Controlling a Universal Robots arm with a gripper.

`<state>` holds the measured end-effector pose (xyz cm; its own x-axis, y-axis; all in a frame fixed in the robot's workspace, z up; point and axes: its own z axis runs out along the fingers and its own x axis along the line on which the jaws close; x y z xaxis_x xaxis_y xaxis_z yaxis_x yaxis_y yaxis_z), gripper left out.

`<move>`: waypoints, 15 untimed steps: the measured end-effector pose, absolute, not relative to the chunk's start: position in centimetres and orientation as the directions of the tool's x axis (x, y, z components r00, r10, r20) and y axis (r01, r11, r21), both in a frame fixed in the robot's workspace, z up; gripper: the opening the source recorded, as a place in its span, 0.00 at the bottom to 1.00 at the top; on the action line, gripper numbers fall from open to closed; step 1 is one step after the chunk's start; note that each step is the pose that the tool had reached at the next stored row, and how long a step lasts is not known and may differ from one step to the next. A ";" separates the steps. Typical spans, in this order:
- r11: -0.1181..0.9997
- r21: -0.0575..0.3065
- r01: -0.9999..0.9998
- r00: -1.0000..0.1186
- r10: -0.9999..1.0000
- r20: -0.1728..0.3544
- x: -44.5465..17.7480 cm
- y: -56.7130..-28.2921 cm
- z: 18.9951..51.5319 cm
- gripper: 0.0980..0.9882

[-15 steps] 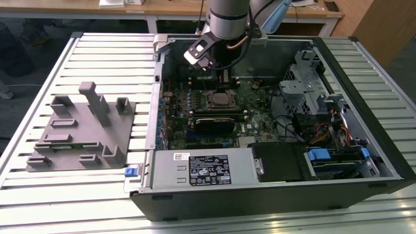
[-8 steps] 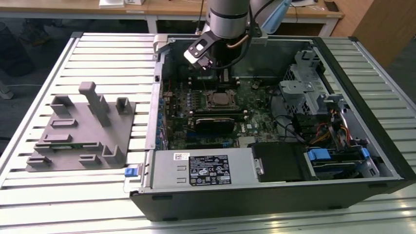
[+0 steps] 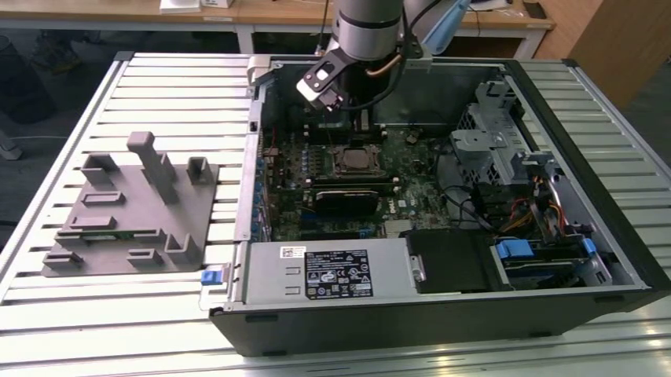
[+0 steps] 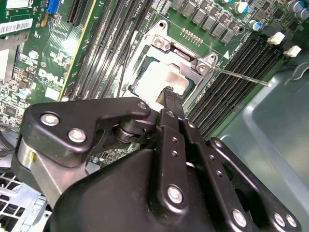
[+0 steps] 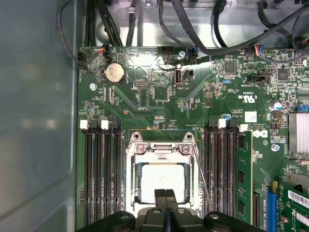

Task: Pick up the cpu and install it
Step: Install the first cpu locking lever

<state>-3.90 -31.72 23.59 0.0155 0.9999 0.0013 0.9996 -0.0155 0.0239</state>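
Note:
The cpu [image 5: 161, 181], a pale silvery square, lies flat inside the metal socket frame [image 5: 161, 145] on the green motherboard [image 5: 145, 96]. In the second wrist view the cpu [image 4: 157, 79] shows partly behind the fingers. My gripper [image 5: 165, 193] hangs just over the cpu's near edge with its two black fingers pressed together and nothing between them; the second wrist view shows the gripper [image 4: 169, 92] the same way. In the exterior view the arm [image 3: 367, 31] reaches down into the open computer case [image 3: 441, 314] above the socket [image 3: 357, 161].
A thin socket lever [image 4: 241, 76] sticks out beside the frame. Black memory slots [image 5: 101, 174] flank the socket, and a green memory stick [image 5: 244, 169] stands in one. Cables [image 5: 193, 24] run along the case wall. A grey fixture [image 3: 131, 212] sits on the slatted table.

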 end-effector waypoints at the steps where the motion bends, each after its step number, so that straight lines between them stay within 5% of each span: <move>1: -0.015 0.024 1.000 0.015 1.000 0.001 -3.9 -31.7 23.6 0.01; 15: -0.015 0.024 1.000 0.015 1.000 0.001 -3.9 -31.7 24.4 0.01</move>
<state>-3.90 -31.72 24.35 0.0155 0.9999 0.0013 0.9996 -0.0155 0.0239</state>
